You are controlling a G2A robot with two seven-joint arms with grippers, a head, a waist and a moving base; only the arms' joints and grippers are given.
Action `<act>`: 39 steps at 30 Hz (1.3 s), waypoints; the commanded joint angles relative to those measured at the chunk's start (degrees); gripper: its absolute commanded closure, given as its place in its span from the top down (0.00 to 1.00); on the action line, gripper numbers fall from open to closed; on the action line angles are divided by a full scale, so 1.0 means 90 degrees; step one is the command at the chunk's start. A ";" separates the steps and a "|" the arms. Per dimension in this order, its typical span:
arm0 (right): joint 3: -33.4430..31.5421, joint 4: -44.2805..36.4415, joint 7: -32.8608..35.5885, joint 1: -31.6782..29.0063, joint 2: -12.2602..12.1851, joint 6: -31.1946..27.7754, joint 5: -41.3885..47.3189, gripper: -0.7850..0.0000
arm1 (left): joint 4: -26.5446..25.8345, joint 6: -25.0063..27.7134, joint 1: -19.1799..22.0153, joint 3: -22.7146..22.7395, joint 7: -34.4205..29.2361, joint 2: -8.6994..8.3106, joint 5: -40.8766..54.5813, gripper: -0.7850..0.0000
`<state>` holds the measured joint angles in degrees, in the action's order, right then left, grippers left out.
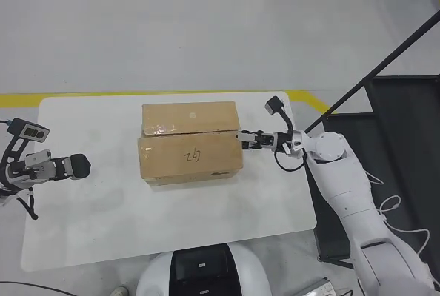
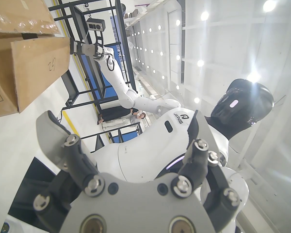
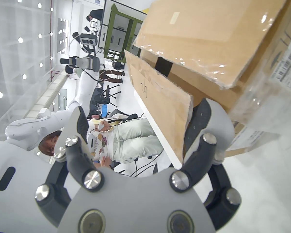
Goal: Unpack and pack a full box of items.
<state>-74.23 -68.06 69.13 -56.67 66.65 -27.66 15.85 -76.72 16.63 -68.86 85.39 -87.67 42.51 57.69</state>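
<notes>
Little of the task is judged done: the cardboard box (image 1: 190, 118) is set mid-table (image 1: 94, 222), top flaps loosened but nearly flat, nothing unpacked. The right gripper (image 1: 242, 140), fingers apart, is placed around the near flap (image 1: 189, 157); the left gripper (image 1: 83, 166), fingers spread, is held well apart.

— How many boxes?
— One cardboard box (image 1: 190, 144), on one white table (image 1: 131, 222).
— Flaps on top of it?
— Two: a far flap (image 1: 190, 117) and a near flap (image 1: 189, 154).
— And the items inside?
— I cannot count them; the flaps cover them.
— Grippers?
— Two, one per arm: the left gripper (image 1: 85, 166) and the right gripper (image 1: 240, 140). Each has two fingers (image 2: 51, 127), so four in all.
— Cameras on stalks?
— Two: a left wrist camera (image 1: 29, 132) and a right wrist camera (image 1: 273, 106).
— Beside the table?
— One black metal rack (image 1: 398, 111).
</notes>
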 commanded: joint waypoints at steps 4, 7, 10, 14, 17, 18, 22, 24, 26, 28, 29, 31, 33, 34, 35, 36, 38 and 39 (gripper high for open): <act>-0.0121 -0.0326 0.0771 -0.0134 -0.0059 0.0086 0.0918 1.00 | 0.0000 0.0000 0.0000 0.0000 0.0000 0.0000 0.0000 1.00; -0.0131 -0.0647 0.1153 -0.0252 -0.0115 0.0320 0.1078 1.00 | 0.0000 0.0000 0.0000 0.0000 0.0000 0.0000 0.0000 1.00; -0.0097 -0.1104 0.1429 -0.0470 -0.0195 0.0596 0.0998 1.00 | -0.0146 -0.0050 -0.0063 -0.0006 0.0242 0.0013 -0.0090 1.00; -0.0026 -0.1640 0.1671 -0.0833 -0.0306 0.0838 0.0738 1.00 | -0.0274 -0.0105 -0.0166 0.0037 0.0342 0.0029 -0.0170 1.00; 0.0090 -0.1956 0.1731 -0.1116 -0.0377 0.0897 0.0393 1.00 | -0.0321 -0.0146 -0.0193 0.0042 0.0358 0.0045 -0.0205 1.00; 0.0122 -0.2025 0.1760 -0.1197 -0.0397 0.0927 0.0328 1.00 | -0.0333 -0.0160 -0.0195 0.0041 0.0354 0.0051 -0.0223 1.00; 0.0210 -0.2226 0.1871 -0.1366 -0.0463 0.1041 -0.0069 1.00 | -0.0356 -0.0209 -0.0187 0.0043 0.0332 0.0070 -0.0296 1.00; 0.0333 -0.2302 0.1804 -0.1458 -0.0478 0.1048 -0.0411 1.00 | -0.0353 -0.0223 -0.0179 0.0048 0.0320 0.0079 -0.0336 1.00; 0.0456 -0.2324 0.1572 -0.1524 -0.0484 0.1015 -0.0808 1.00 | -0.0347 -0.0234 -0.0177 0.0045 0.0307 0.0090 -0.0353 1.00; 0.0575 -0.2311 0.1296 -0.1554 -0.0480 0.0941 -0.1102 1.00 | -0.0330 -0.0242 -0.0175 0.0043 0.0298 0.0101 -0.0365 1.00; 0.0629 -0.2303 0.1118 -0.1552 -0.0479 0.0857 -0.1353 1.00 | -0.0322 -0.0241 -0.0176 0.0042 0.0291 0.0107 -0.0367 1.00; 0.0779 -0.2261 0.0814 -0.1579 -0.0465 0.0750 -0.1646 1.00 | -0.0307 -0.0249 -0.0184 0.0031 0.0273 0.0120 -0.0382 1.00; 0.0907 -0.2200 0.0550 -0.1562 -0.0458 0.0683 -0.2025 1.00 | -0.0301 -0.0261 -0.0180 0.0028 0.0252 0.0129 -0.0419 1.00; 0.0969 -0.2171 0.0420 -0.1563 -0.0452 0.0670 -0.2156 1.00 | -0.0296 -0.0266 -0.0176 0.0032 0.0248 0.0132 -0.0440 1.00; 0.1022 -0.2149 0.0318 -0.1556 -0.0449 0.0672 -0.2279 1.00 | -0.0287 -0.0269 -0.0175 0.0041 0.0241 0.0135 -0.0451 1.00; 0.1060 -0.2142 0.0215 -0.1535 -0.0451 0.0665 -0.2482 1.00 | -0.0272 -0.0273 -0.0174 0.0058 0.0233 0.0137 -0.0460 1.00; 0.1143 -0.2150 -0.0019 -0.1539 -0.0452 0.0664 -0.2834 1.00 | -0.0241 -0.0281 -0.0174 0.0092 0.0213 0.0142 -0.0459 1.00; 0.1169 -0.2156 -0.0110 -0.1539 -0.0453 0.0672 -0.2927 1.00 | -0.0223 -0.0281 -0.0174 0.0103 0.0209 0.0146 -0.0458 1.00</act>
<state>-63.97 -87.38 69.03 -70.48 62.58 -21.69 -9.50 -78.91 14.10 -70.42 86.21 -85.75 43.79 53.54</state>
